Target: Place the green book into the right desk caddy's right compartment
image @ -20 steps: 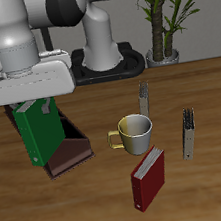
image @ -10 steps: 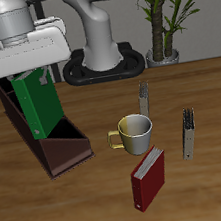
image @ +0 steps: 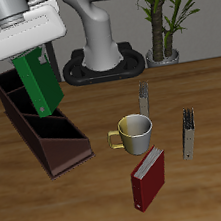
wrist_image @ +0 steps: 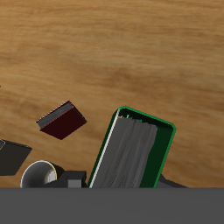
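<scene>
Green book (image: 39, 81) pinched in hand (image: 39, 55) above right desk caddy (image: 43, 128); page edges (wrist_image: 129, 157) wrist-view only.

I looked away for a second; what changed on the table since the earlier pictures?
The gripper, holding the green book, has risen and moved toward the table's back, uncovering more of the brown caddy. The book now hangs above the caddy's farther bays, not yet inside. The mug, the red book and the two small upright items have not moved.

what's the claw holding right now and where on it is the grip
The claw holds the green book by its upper end, the book hanging above the right desk caddy.
</scene>
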Tool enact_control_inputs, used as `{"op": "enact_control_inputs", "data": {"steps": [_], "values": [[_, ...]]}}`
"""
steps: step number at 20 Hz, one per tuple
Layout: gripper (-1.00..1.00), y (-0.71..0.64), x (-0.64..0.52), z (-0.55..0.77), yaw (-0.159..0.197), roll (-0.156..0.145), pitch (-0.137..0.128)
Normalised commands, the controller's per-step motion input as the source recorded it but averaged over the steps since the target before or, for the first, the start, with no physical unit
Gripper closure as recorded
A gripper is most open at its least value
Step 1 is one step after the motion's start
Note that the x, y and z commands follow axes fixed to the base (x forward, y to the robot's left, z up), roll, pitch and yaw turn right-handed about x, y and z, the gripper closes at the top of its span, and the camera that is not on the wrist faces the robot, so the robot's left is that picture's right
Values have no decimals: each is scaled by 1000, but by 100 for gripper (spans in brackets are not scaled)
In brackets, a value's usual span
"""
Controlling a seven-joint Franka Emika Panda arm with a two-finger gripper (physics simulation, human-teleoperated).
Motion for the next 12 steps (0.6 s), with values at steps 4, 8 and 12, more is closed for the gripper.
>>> {"op": "enact_control_inputs", "data": {"steps": [4,8,12], "values": [[100,-40,-212,2,50,16,-11],[100,-5,-356,9,62,22,-6],[100,-3,-421,119,69,16,-44]]}}
